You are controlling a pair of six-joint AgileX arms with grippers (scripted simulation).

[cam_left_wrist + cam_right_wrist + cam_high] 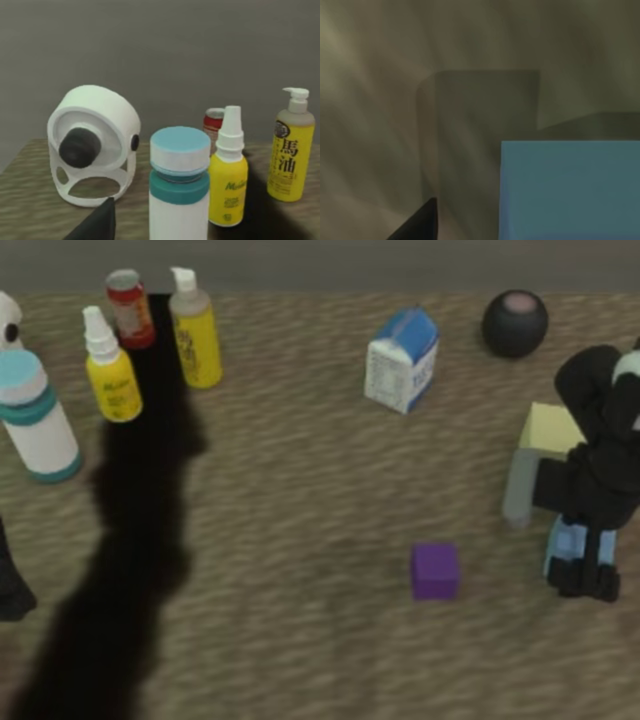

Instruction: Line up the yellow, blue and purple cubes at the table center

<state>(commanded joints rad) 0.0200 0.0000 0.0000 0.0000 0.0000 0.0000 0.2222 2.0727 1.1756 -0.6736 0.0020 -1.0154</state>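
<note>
Now the right hand (583,575) is down over the blue cube (566,540), grip state unclear. Next: carry it beside the purple cube (435,571); yellow cube (551,427) waits.

Milk carton (402,359), dark ball (515,323), bottles (197,328), red can (131,308).

— Cube colours?
— Purple cube (435,571) deep violet, blue cube (566,540) light blue, yellow cube (551,427) pale.
— The rest?
— Tabletop (300,520) brown-beige weave; milk carton (402,359) blue-and-white; sphere (515,323) black at one o'clock.
</note>
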